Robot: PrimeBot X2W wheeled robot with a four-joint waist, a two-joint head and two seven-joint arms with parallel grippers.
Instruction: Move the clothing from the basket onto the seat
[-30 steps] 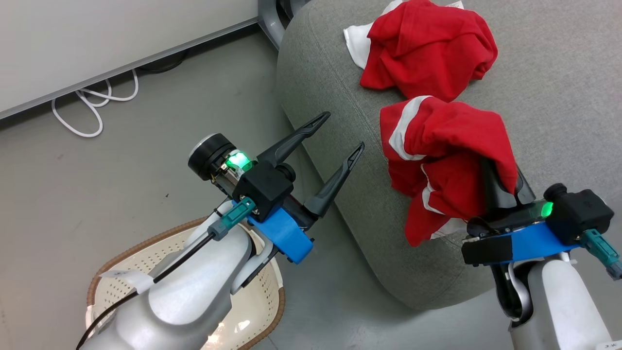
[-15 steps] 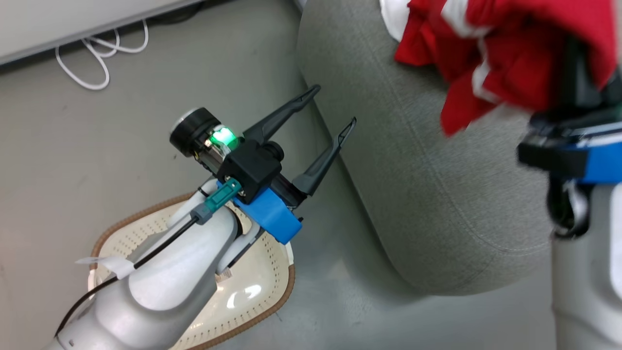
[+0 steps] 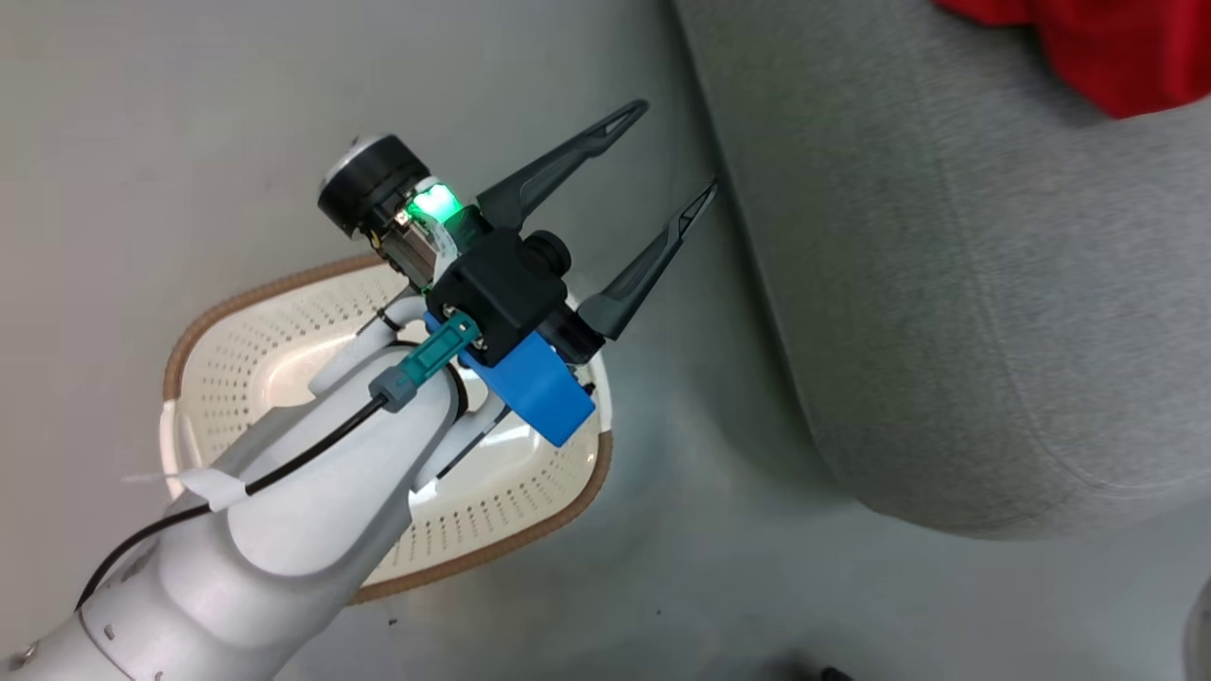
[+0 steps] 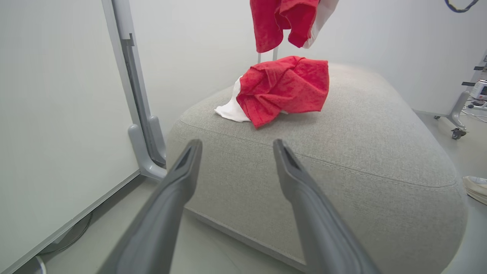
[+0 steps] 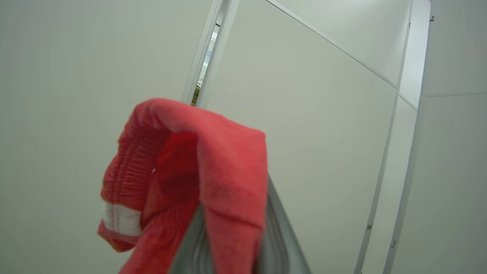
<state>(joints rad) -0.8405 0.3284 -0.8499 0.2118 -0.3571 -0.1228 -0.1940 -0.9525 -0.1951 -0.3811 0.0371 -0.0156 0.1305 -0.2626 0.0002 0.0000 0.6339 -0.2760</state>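
Left gripper [image 3: 676,144]: fingers apart and empty, above the basket [image 3: 236,305], pointing at the seat [image 3: 946,284]. What can be seen of the basket holds no cloth.

Right gripper [image 5: 234,182]: held high with the second garment [image 4: 283,23] draped over its fingers. It appears clamped on the cloth, though the cover prevents confirmation.

The first garment [image 4: 285,87] lies bunched on the seat top. The second hangs directly above it without touching.

The drop falls to the right arm and is a straight descent. The seat is bare beside and in front of the first garment. Stay clear of the rounded edge, where cloth could slide off.
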